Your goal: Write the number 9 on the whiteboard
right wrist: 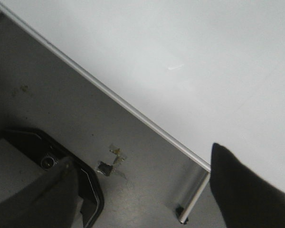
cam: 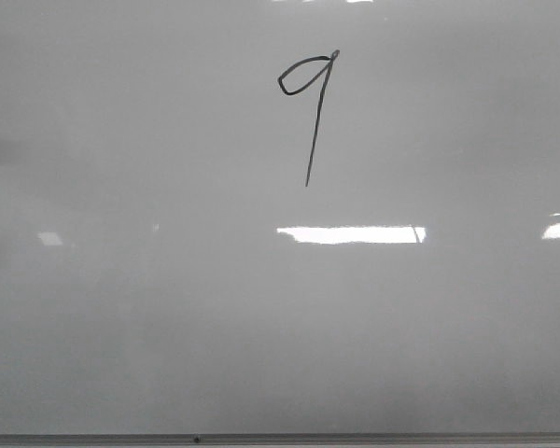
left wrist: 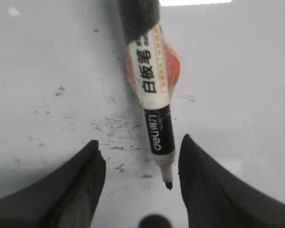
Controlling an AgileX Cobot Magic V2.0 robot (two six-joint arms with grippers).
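With the number 9 (cam: pixel 310 112) drawn high on the whiteboard (cam: pixel 168 308), I see my left gripper (left wrist: pixel 138 164) spread wide around the uncapped marker (left wrist: pixel 154 111), so any nudge risks stray ink smearing the whiteboard, while my right gripper (right wrist: pixel 142 190) idles open near its frame.

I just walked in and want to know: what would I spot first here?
First, the black 9 drawn near the top middle of the whiteboard. Below it, a bright glare strip shines on the board. In the left wrist view, a marker lies between the open fingers of the left gripper, its tip uncapped.
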